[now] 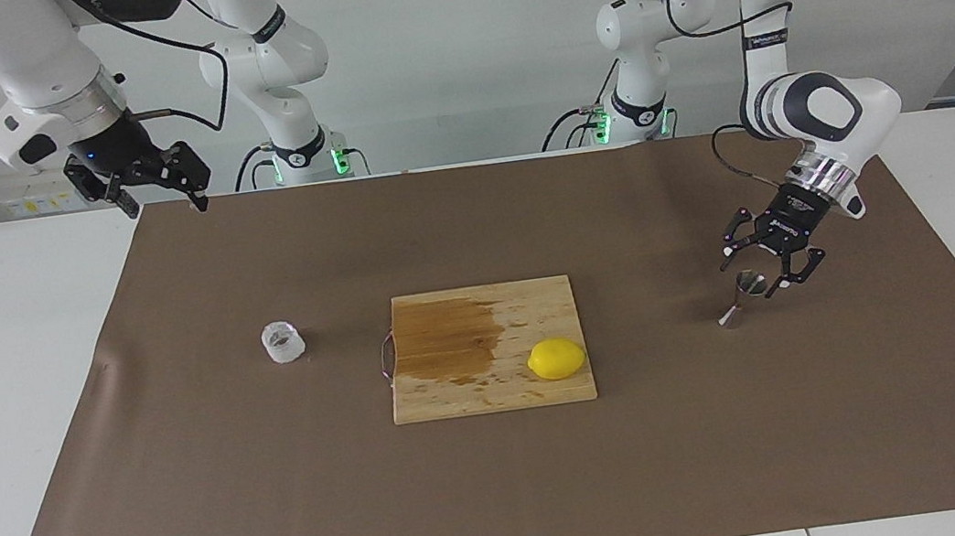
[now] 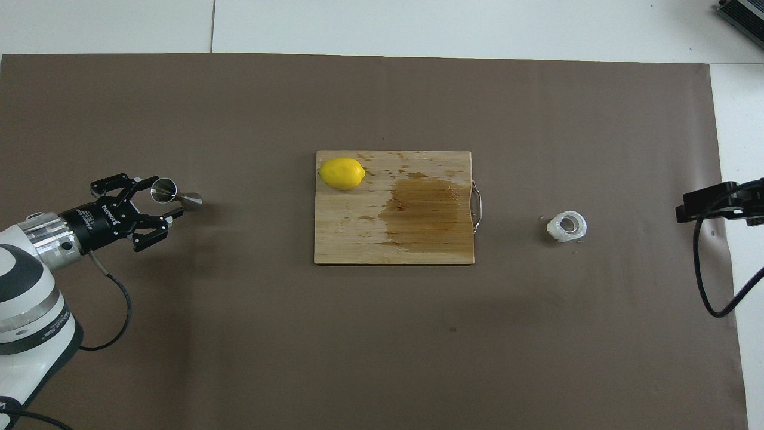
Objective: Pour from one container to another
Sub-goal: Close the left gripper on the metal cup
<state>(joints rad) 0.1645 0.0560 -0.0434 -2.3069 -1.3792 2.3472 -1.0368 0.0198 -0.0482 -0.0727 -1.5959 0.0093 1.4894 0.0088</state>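
Note:
The small clear glass jar (image 1: 282, 342) (image 2: 567, 226) stands upright on the brown mat toward the right arm's end of the table. The steel jigger (image 1: 740, 300) (image 2: 192, 202) stands slightly tilted on the mat toward the left arm's end. My left gripper (image 1: 754, 276) (image 2: 164, 200) hangs tilted at the jigger's upper cup. It is open, with a fingertip on either side of the cup and a gap showing. My right gripper (image 1: 165, 206) (image 2: 716, 203) waits open and empty, raised over the mat toward its own end of the table.
A wooden cutting board (image 1: 494, 390) (image 2: 358, 245) lies mid-table between jar and jigger, with a dark wet stain on its jar-side half. A yellow lemon (image 1: 557, 358) (image 2: 342, 173) rests on its corner toward the jigger. The brown mat (image 1: 506, 486) covers most of the table.

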